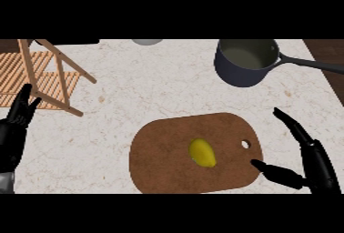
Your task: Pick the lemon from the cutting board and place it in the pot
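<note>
Your lemon (202,152) on the cutting board (161,157), pot (245,63) at one o'clock, right hand (320,169) at three o'clock, fingers spread wide, left hand (15,124) open at nine o'clock

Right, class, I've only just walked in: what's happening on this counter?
The robot has not taken the lemon yet: it lies on the cutting board, untouched. The right hand is open beside the board's right edge, thumb over the board, short of the lemon. The pot stands further back on the right. The left hand rests open at the left edge.
</note>
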Controlling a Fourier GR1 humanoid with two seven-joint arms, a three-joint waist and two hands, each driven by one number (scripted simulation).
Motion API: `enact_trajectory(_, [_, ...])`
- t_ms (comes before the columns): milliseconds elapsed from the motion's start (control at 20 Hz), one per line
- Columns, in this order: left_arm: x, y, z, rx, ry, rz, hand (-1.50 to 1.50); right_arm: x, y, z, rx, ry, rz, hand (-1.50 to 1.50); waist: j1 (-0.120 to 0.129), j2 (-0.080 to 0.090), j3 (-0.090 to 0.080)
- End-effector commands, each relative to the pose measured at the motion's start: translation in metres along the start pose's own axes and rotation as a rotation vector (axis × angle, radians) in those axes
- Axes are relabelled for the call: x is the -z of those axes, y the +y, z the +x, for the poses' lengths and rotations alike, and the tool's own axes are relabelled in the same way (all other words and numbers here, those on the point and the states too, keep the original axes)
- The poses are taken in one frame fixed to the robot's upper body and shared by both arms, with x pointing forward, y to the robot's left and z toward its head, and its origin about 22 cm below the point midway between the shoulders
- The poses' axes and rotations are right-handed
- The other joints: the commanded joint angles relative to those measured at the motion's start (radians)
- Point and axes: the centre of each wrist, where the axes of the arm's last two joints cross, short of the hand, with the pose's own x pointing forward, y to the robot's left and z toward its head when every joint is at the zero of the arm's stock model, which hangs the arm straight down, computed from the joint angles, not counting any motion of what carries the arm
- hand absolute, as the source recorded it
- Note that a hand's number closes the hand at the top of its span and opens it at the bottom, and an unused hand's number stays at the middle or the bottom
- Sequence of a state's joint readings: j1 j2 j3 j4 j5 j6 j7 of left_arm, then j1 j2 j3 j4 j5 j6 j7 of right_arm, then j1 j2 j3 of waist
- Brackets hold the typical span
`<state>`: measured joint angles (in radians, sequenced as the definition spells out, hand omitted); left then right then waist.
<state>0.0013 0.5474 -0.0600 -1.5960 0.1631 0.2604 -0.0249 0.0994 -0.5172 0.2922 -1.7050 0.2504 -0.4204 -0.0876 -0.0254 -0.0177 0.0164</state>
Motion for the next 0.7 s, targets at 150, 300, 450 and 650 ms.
enact_trajectory(150, [-0.026, -0.014, -0.04, 0.022, 0.215, -0.031, 0.0, 0.006, -0.017, 0.043, -0.118, 0.048, 0.187, -1.5, 0.025, 0.019, -0.023])
enact_trajectory(300, [-0.009, -0.002, -0.022, 0.014, 0.217, -0.047, 0.0, 0.015, -0.009, 0.069, -0.171, 0.08, 0.261, -1.5, 0.036, 0.02, -0.021])
enact_trajectory(450, [-0.016, -0.015, -0.026, 0.003, 0.221, -0.054, 0.0, 0.025, -0.008, 0.096, -0.244, 0.133, 0.387, -1.5, 0.046, 0.02, -0.021])
enact_trajectory(650, [-0.014, -0.005, -0.025, 0.025, 0.213, -0.074, 0.0, 0.049, -0.004, 0.11, -0.417, 0.258, 0.546, -1.5, 0.069, 0.022, -0.021])
